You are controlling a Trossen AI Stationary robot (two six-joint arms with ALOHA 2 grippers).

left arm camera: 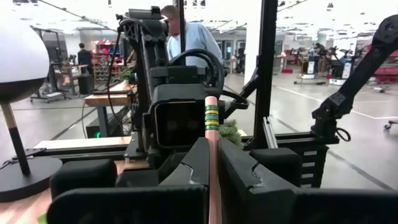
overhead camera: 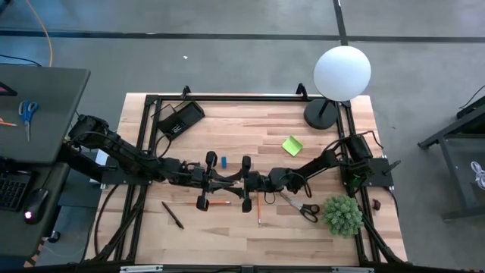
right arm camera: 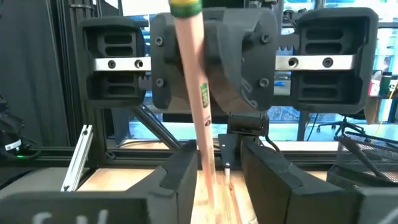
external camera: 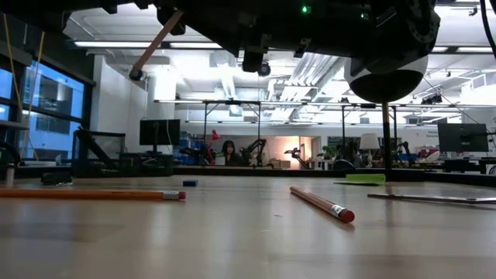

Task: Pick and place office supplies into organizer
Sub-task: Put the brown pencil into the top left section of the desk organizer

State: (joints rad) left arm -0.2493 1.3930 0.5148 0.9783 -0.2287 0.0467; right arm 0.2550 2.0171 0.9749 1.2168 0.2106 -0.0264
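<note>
Wooden pencil [left arm camera: 211, 134] stood clamped in the shut left gripper [left arm camera: 211, 180], its long axis running between the right gripper's [right arm camera: 214, 171] open, empty fingers.

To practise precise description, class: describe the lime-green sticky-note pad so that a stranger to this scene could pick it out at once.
Start at the white globe lamp on its round black base at the table's far right corner. Just nearer the table's middle from that base lies the lime-green sticky-note pad, flat on bare wood. It is the only small bright green square there; the other green thing, a bushy plant, is darker and rounded.
</note>
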